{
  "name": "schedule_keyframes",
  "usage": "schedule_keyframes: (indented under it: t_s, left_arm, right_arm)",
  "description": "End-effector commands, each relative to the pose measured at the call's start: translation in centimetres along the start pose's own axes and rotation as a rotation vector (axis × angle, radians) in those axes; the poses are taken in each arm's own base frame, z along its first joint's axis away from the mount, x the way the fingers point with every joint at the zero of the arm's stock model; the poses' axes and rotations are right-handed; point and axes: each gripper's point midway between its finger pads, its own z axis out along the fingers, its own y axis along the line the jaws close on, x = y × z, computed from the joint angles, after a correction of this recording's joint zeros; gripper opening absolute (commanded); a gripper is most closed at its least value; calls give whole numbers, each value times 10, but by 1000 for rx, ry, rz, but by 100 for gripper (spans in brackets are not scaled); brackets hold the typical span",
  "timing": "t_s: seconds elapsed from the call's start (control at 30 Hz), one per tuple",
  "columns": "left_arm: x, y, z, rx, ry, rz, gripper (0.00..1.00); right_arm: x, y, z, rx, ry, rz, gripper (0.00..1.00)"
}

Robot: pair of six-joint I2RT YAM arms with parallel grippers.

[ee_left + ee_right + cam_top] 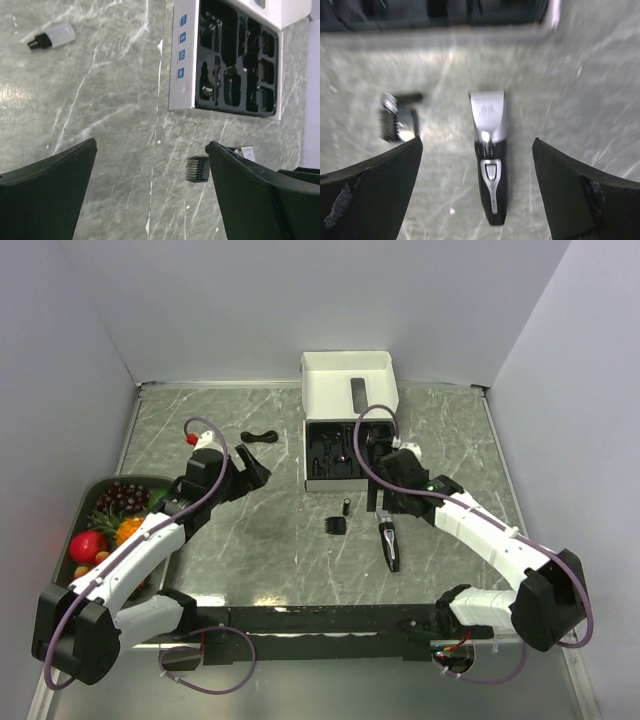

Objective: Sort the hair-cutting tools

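Observation:
The black-and-silver hair clipper lies on the marble table, blade towards the box. In the right wrist view the clipper lies between my open right gripper, which hovers over it empty. The black comb guard and the tiny cylindrical piece lie just left of the clipper; they also show in the right wrist view as the guard and the piece. The coiled black cable lies at the back left. My left gripper is open and empty above bare table, with the guard ahead.
An open white box with a black moulded insert stands at the back centre; the insert shows in the left wrist view. A dark tray of fruit sits at the left edge. A small white bottle with a black cap lies on the table.

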Motion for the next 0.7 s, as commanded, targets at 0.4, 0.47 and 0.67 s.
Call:
schedule_keyframes:
  t_s: [0.4, 0.47, 0.67]
  left_arm:
    - [4, -9, -1, 19, -12, 3, 99]
    - [6, -7, 0, 10, -3, 7, 99]
    - [8, -5, 3, -6, -2, 11, 99]
  right_arm:
    - [76, -8, 44, 85, 212, 93, 93]
    - [82, -6, 49, 78, 230, 84, 89]
    - [89, -9, 53, 80, 245, 70, 75]
